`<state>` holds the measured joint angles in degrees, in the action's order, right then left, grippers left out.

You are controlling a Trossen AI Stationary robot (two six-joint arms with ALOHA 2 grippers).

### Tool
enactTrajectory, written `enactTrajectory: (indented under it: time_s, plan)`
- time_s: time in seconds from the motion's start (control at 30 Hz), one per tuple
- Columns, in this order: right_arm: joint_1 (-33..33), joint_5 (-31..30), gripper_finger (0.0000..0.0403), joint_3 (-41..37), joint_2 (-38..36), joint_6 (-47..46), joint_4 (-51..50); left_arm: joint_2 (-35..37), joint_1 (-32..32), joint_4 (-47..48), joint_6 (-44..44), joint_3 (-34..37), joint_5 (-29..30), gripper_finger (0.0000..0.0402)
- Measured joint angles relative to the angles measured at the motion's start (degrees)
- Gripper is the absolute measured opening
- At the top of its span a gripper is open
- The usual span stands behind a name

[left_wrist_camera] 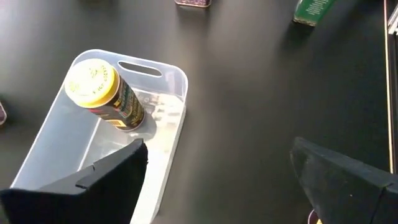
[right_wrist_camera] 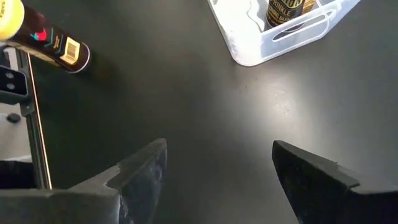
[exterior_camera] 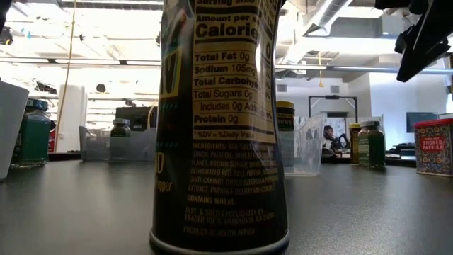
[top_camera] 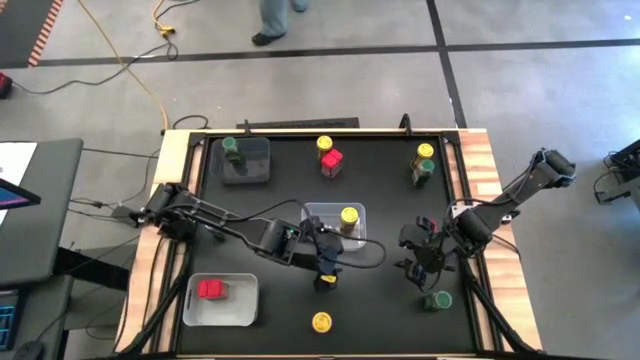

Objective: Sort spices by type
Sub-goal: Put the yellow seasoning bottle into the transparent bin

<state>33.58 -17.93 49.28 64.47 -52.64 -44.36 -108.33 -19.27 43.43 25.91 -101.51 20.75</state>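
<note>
Room aplenty on the black tabletop [top_camera: 270, 300] around the left gripper [top_camera: 327, 272], jaws wide and empty, just short of the clear bin [left_wrist_camera: 168, 118] holding one yellow-lidded jar [left_wrist_camera: 106, 94]. Right gripper [top_camera: 422, 262] hangs wide too, nothing in it, a green-lidded jar [top_camera: 436, 300] beside it. Low view is blocked by a dark jar [exterior_camera: 219, 127] right at the lens; only overhead shows the red-topped jar [top_camera: 211, 290] in the near-left bin [top_camera: 245, 310]. Others line the far edge.
</note>
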Motion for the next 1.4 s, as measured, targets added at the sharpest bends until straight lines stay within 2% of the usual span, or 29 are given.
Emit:
enactTrajectory:
  time_s: [0.2, 0.4, 0.57, 0.67, 0.9, 1.0, 1.1, 1.27, 1.4]
  plan:
    - [0.00, -0.02, 0.0318, 0.00, 0.00, -0.89, -0.04, 0.00, 0.00, -0.01, -1.15, 0.00, 0.00, 0.0378]
    - [0.00, -0.10, 0.0317, 0.00, 0.00, 4.65, -0.28, 0.00, -0.41, -0.16, 1.55, 0.02, -0.13, 0.0378]
    - [0.00, -0.20, 0.0317, 0.00, 0.00, 4.96, -1.18, 0.00, -2.12, -1.55, 1.70, 0.02, -4.12, 0.0378]
    - [0.00, -0.22, 0.0317, 0.00, 0.00, 5.04, -3.28, 0.00, -3.89, -3.21, 2.10, 0.02, -4.37, 0.0378]
    - [0.00, -0.22, 0.0317, 0.00, 0.02, 4.74, -9.71, -0.27, -7.78, -4.79, 11.58, -0.95, -3.90, 0.0377]
    - [0.00, -0.20, 0.0317, 0.00, 0.02, 4.20, -10.10, -1.58, -9.67, -3.59, 11.84, -4.94, -2.28, 0.0377]
    - [0.02, -0.20, 0.0317, 0.00, 0.02, 4.09, -10.01, -4.33, -11.10, 1.82, 12.42, -11.06, -0.96, 0.0377]
    - [0.07, -0.20, 0.0317, 0.00, 0.02, 4.02, -9.79, -12.26, -11.50, 13.52, 11.99, -23.22, -0.62, 0.0377]
    - [0.07, -0.20, 0.0317, 0.00, 0.02, 4.01, -9.81, -18.77, -11.53, 17.83, 9.53, -32.13, -1.26, 0.0377]
